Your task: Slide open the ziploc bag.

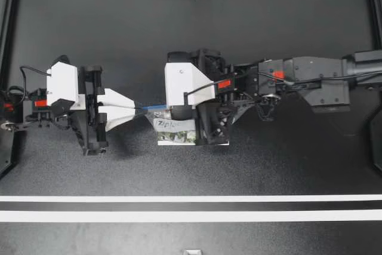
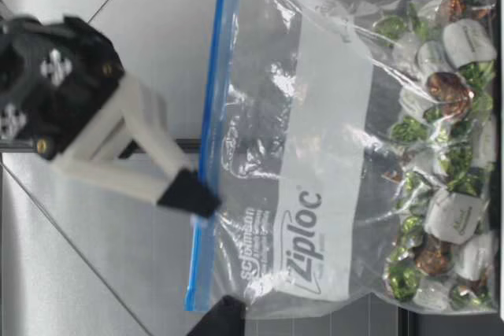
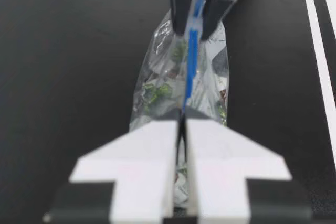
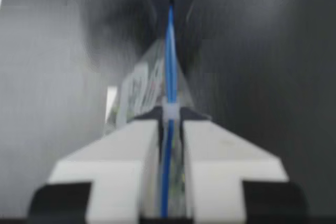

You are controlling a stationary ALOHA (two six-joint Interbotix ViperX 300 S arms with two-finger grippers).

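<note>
The clear ziploc bag point(image 1: 176, 132) holds wrapped candies and stands upright mid-table, its blue zip strip point(image 2: 213, 116) on top. My left gripper point(image 1: 138, 110) is shut on one end of that strip. My right gripper point(image 1: 174, 109) reaches in past the middle and is shut on the strip a little farther along. In the right wrist view its fingers point(image 4: 202, 145) pinch the white slider point(image 4: 169, 113). The low view shows my right gripper point(image 2: 193, 198) on the strip and a black fingertip point(image 2: 222, 316) of my left at the bag's end.
Black mat covers the table point(image 1: 191, 40). Two white tape lines point(image 1: 191, 198) run across it near the front edge. A black frame point(image 1: 7, 40) borders the sides and back. Both arms lie in one line along the bag's top.
</note>
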